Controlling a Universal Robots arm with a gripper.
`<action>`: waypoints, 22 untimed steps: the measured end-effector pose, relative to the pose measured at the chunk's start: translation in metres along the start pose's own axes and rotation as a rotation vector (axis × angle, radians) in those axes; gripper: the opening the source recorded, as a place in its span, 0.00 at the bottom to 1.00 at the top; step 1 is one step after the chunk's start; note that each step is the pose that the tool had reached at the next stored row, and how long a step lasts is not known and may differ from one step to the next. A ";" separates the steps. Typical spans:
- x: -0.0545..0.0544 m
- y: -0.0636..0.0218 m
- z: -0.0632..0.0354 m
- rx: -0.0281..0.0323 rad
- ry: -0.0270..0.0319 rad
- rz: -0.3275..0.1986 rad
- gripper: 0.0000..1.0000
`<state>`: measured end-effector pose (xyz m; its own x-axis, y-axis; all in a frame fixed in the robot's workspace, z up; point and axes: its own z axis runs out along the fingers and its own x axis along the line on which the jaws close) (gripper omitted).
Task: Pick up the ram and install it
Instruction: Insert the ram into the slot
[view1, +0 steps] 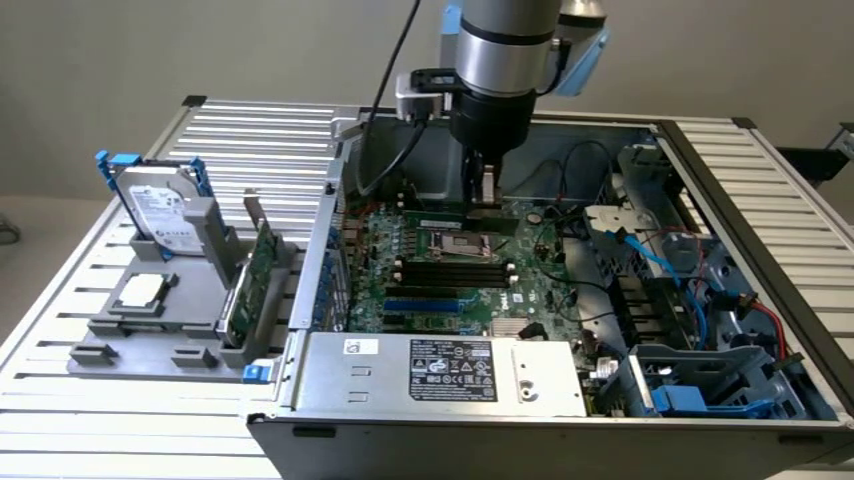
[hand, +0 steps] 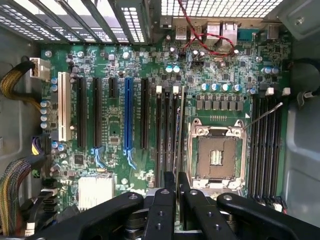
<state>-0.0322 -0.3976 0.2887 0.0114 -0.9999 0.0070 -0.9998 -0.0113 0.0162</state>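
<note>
Ram, a long narrow dark-green circuit-board stick, appears edge-on in the wrist view as a thin line running out from between the tips of the black gripper. Fingers are pinched close together on its near end, a firm grasp. The stick lies along the bank of black memory slots just beside the square silver processor socket, in line with the slot nearest the socket. Seated or just above the slot: cannot tell from this angle.

The wrist view also gives the layout of the green motherboard. A second bank of black slots sits on the socket's other side. Further off are a blue expansion slot, a white expansion slot and a finned silver heatsink.

The exterior view gives the wider setting. The silver arm stands vertical over the open grey computer case, tool tip held above the board at the socket's far side as that camera sees it. Outside the case, on the exterior view's left, a grey parts holder sits on the slatted metal table. It carries an upright silver hard drive in blue brackets, a small square silver processor chip lying flat, and a tall green expansion card standing on edge.
</note>
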 end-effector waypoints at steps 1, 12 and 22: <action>0.000 0.0000 0.0019 0.0000 0.0000 0.000 0.14; 0.005 -0.0003 0.0220 0.0000 -0.0001 0.000 0.14; 0.005 -0.0007 0.0402 0.0007 0.0000 -0.003 0.14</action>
<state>-0.0322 -0.4027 0.2486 0.0148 -0.9999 0.0070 -0.9998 -0.0147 0.0155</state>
